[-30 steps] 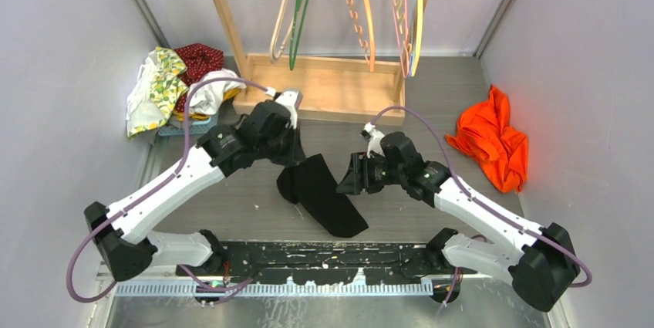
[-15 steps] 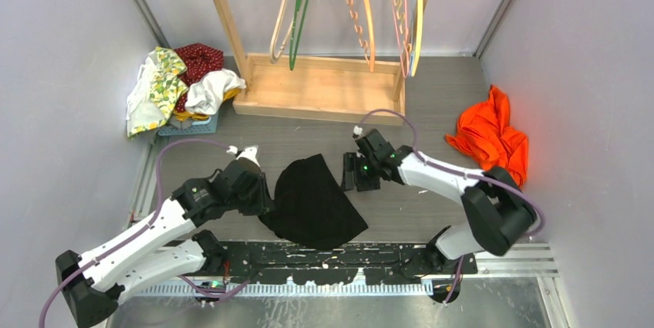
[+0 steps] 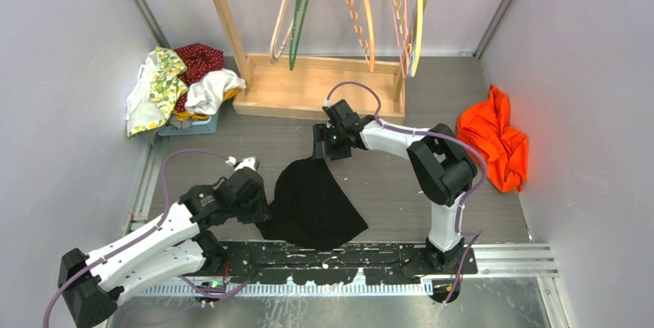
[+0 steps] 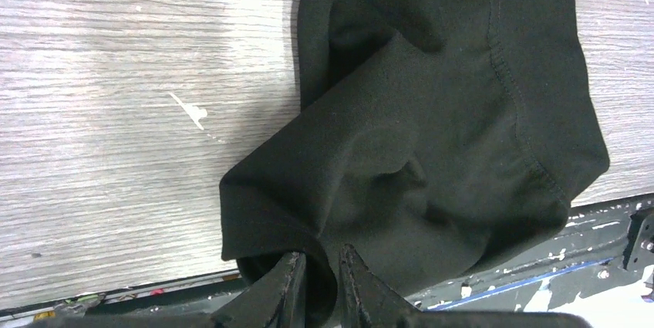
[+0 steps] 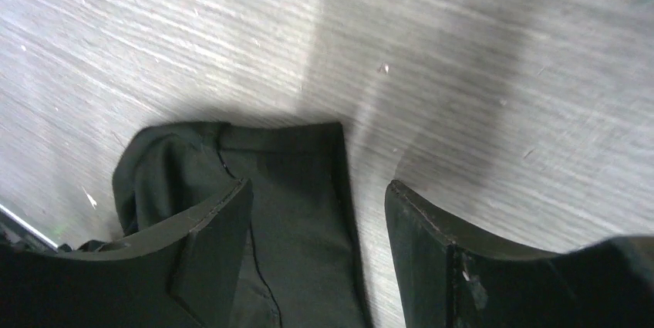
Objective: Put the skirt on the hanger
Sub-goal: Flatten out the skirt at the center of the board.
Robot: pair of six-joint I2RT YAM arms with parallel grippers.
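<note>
The black skirt (image 3: pixel 316 201) lies spread on the table between the arms. My left gripper (image 3: pixel 261 203) sits low at its near-left edge. In the left wrist view the left gripper (image 4: pixel 321 255) has its jaws a little apart, with a loose fold of the skirt (image 4: pixel 447 112) between the tips. My right gripper (image 3: pixel 318 145) hovers over the skirt's far corner. It stands wide open (image 5: pixel 318 185) and straddles that corner of the skirt (image 5: pixel 285 166) without touching it. Several hangers (image 3: pixel 297 15) hang from the wooden rack at the back.
The rack's wooden base (image 3: pixel 324 89) stands behind the skirt. A pile of patterned clothes (image 3: pixel 173 85) lies at the back left. An orange garment (image 3: pixel 493 139) lies at the right wall. A black rail (image 3: pixel 332 255) runs along the near edge.
The left arm drew back to the near left and the skirt spread out flat. Its jaws have parted slightly. The right gripper swung left and farther back to the skirt's far corner.
</note>
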